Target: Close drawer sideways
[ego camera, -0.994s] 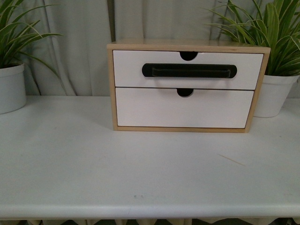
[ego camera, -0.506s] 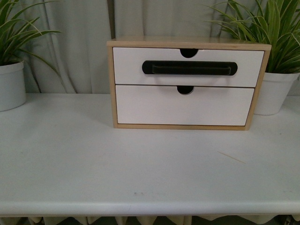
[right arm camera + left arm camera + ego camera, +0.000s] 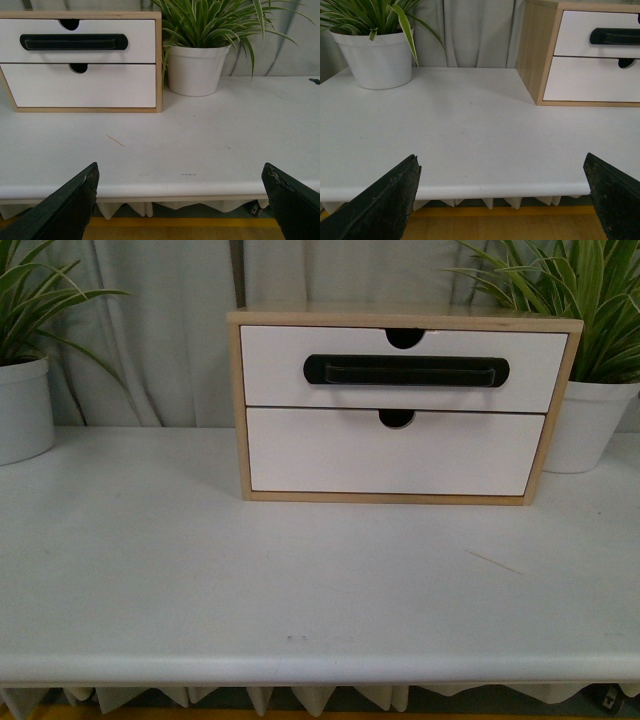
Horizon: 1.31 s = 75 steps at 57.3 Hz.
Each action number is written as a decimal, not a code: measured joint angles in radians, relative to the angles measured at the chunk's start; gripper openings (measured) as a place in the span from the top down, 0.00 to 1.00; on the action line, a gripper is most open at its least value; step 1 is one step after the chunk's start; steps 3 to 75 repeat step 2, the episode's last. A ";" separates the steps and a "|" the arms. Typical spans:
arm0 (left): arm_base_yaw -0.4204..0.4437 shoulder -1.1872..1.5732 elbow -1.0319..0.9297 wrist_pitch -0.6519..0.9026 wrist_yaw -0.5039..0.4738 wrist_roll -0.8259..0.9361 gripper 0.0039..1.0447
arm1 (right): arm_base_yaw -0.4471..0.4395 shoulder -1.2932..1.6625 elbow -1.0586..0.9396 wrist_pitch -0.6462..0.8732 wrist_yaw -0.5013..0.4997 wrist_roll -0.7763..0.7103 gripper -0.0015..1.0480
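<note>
The drawer (image 3: 270, 365) is the upper one in a light wood cabinet (image 3: 238, 420) at the back of the white table. Its white front carries a long black bar handle (image 3: 405, 371) and a half-round notch at the top edge. It sits about flush with the cabinet front. It also shows in the left wrist view (image 3: 580, 32) and the right wrist view (image 3: 142, 35). Neither arm shows in the front view. My left gripper (image 3: 502, 197) is open and empty, off the table's front edge. My right gripper (image 3: 180, 200) is open and empty, also off the front edge.
A plain white lower drawer front (image 3: 395, 455) has no handle. White potted plants stand at the back left (image 3: 22, 405) and back right (image 3: 590, 425) of the table (image 3: 300, 570). Grey curtains hang behind. A thin splinter (image 3: 495, 562) lies on the table.
The front view has shifted: the cabinet and plants sit higher in the picture and more of the table's front edge shows. The drawer looks unchanged.
</note>
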 joint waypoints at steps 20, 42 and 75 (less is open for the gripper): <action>0.000 0.000 0.000 0.000 0.000 0.000 0.05 | 0.000 0.000 0.000 0.000 0.000 0.000 0.09; 0.000 0.000 0.000 0.000 0.000 0.000 0.05 | 0.000 0.000 0.000 0.000 0.000 0.000 0.09; 0.000 0.000 0.000 0.000 0.000 0.000 0.05 | 0.000 0.000 0.000 0.000 0.000 0.000 0.09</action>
